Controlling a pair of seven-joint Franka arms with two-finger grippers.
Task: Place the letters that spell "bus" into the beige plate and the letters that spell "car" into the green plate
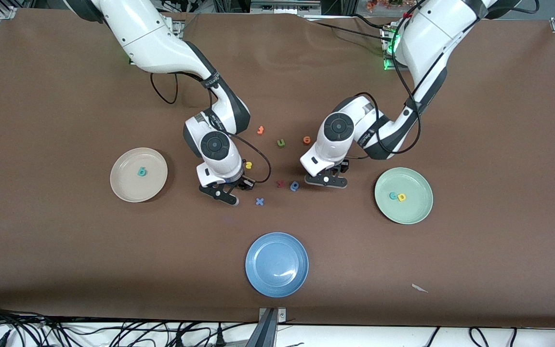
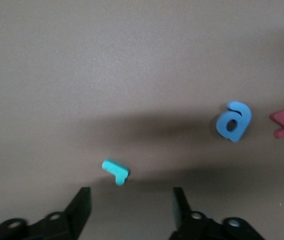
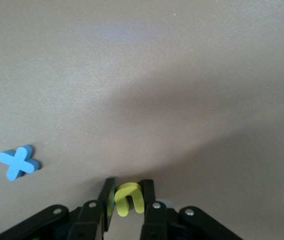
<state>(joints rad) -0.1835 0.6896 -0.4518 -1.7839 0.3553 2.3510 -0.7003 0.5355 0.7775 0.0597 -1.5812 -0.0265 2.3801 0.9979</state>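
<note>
In the right wrist view my right gripper (image 3: 127, 187) is shut on the yellow "u" (image 3: 129, 197), low at the table. In the front view that gripper (image 1: 224, 193) hides the "u". My left gripper (image 2: 131, 197) stands open low over the table, with the teal "r" (image 2: 115, 171) lying just ahead of its fingertips and not between them. The left gripper (image 1: 326, 180) covers the "r" in the front view. The beige plate (image 1: 125, 188) holds the teal "b" (image 1: 141, 171). The green plate (image 1: 415, 212) holds the teal "c" (image 1: 393, 195) and the yellow "a" (image 1: 402, 196). The yellow "s" (image 1: 248, 165) lies beside the right gripper.
A blue plate (image 1: 276, 264) sits nearest the front camera. Loose letters lie between the arms: blue "x" (image 1: 259, 201), red letter (image 1: 280, 183), blue "a" (image 1: 295, 186), olive "u" (image 1: 281, 142), and two orange letters (image 1: 260, 130) (image 1: 307, 140). A paper scrap (image 1: 419, 288) lies near the front edge.
</note>
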